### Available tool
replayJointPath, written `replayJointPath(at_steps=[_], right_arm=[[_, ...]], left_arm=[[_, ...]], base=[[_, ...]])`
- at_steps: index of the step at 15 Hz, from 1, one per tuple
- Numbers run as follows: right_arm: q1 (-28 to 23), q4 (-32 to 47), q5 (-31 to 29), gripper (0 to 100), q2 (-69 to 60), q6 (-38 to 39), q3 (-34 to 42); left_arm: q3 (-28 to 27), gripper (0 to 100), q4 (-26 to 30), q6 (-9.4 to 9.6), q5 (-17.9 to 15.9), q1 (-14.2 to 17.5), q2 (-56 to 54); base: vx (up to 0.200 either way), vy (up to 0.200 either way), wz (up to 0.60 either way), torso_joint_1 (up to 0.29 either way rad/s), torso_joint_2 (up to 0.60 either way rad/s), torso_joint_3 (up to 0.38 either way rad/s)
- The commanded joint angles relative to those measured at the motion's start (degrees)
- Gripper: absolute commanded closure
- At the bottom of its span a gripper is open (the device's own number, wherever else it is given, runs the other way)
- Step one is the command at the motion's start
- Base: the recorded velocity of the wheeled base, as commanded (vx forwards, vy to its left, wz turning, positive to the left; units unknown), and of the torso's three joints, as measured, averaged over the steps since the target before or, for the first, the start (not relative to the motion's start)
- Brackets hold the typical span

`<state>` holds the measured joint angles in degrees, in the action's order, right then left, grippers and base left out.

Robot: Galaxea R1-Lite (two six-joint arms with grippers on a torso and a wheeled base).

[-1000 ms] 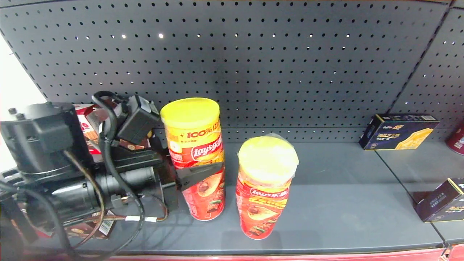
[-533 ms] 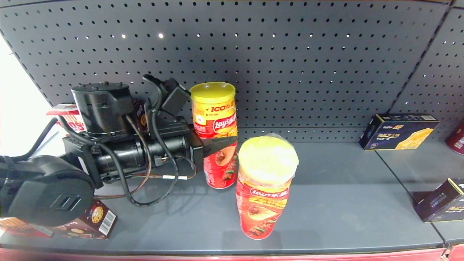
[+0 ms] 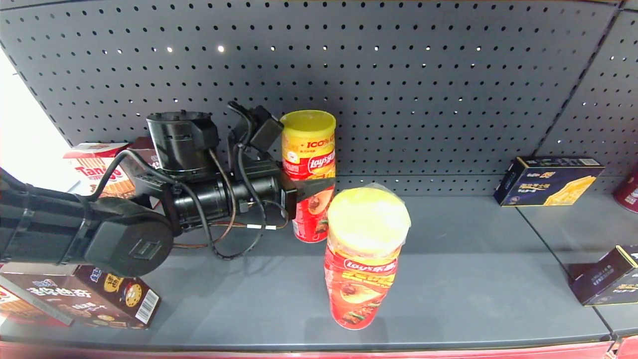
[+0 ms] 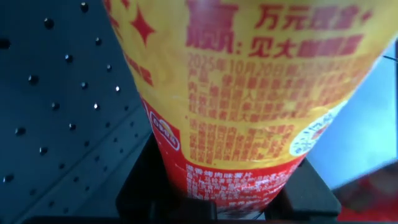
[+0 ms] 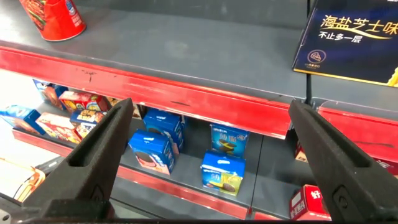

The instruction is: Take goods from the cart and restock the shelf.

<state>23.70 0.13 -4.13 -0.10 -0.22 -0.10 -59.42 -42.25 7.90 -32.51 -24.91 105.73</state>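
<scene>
A red chips can with a yellow lid (image 3: 309,164) stands upright at the back of the grey shelf (image 3: 473,289), close to the pegboard. My left gripper (image 3: 316,187) is shut on its middle from the left side. In the left wrist view the can (image 4: 249,106) sits between the two black fingers (image 4: 155,193) of my left gripper (image 4: 233,199). A second, matching can (image 3: 366,259) stands free in front and slightly to the right. My right gripper (image 5: 211,155) hangs open with nothing in it, below the shelf's red front edge (image 5: 186,93).
Dark blue boxes (image 3: 548,180) (image 3: 605,276) lie on the shelf's right part. Biscuit boxes (image 3: 97,167) (image 3: 84,299) sit at the left, beside my arm. Blue boxes (image 5: 221,165) fill a lower shelf. Bare shelf lies between the cans and the right boxes.
My left arm has carried the held can away from the shelf's front, back and to the right, to a spot behind the front can. The front can has not moved.
</scene>
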Motion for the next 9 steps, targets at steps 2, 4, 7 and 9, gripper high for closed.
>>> replayJointPath(at_steps=[2, 4, 7, 9], right_arm=[[0.03, -0.05, 0.00, 0, 0.10, -0.04, 0.01], [0.03, 0.04, 0.00, 0, 0.10, -0.04, 0.01], [0.03, 0.04, 0.00, 0, 0.10, -0.04, 0.01], [0.03, -0.05, 0.00, 0, 0.10, -0.04, 0.01]], left_arm=[[-2.28, 100, -2.57, -0.25, -0.01, -0.14, 3.52], [-2.99, 100, -3.63, -0.25, -0.10, -0.14, 4.57], [-5.01, 100, -3.98, -0.17, -0.10, -0.23, 6.07], [-6.41, 100, -4.07, -0.17, -0.10, -0.32, 6.95]], base=[[0.000, 0.000, 0.00, 0.000, 0.00, 0.000], [0.000, 0.000, 0.00, 0.000, 0.00, 0.000], [0.000, 0.000, 0.00, 0.000, 0.00, 0.000], [0.000, 0.000, 0.00, 0.000, 0.00, 0.000]])
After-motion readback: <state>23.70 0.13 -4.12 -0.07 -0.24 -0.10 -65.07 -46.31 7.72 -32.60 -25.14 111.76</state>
